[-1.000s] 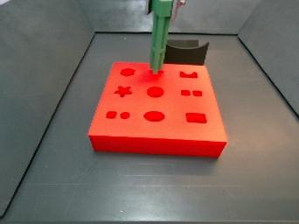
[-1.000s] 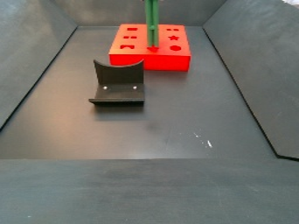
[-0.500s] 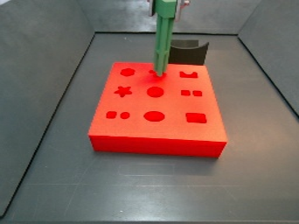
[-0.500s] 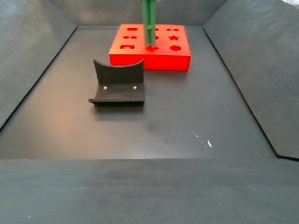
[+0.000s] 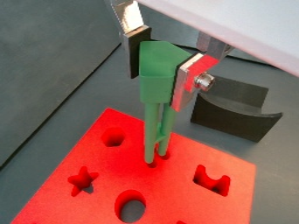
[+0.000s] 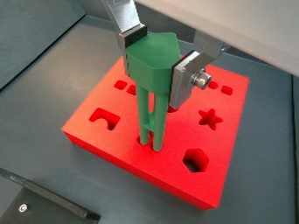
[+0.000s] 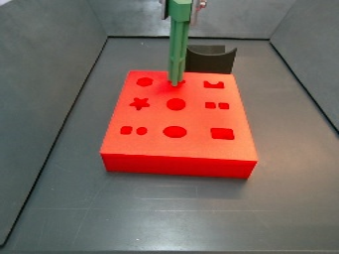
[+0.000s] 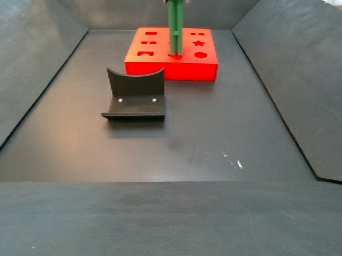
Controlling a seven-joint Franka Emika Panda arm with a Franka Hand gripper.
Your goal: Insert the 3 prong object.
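3 prong object: bright green, slender, parallel narrow bars, upright; lower tips at the red block's top.
Gripper: above the block, jaws pinching the object's wide upper end.
Red block: flat, shaped holes.
Hidden: whether the tips have entered a hole.

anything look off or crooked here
Nothing stands out. The gripper holds the long bright green plastic stick upright, prongs at the flat red block with shaped holes; the dark fixture stands apart.
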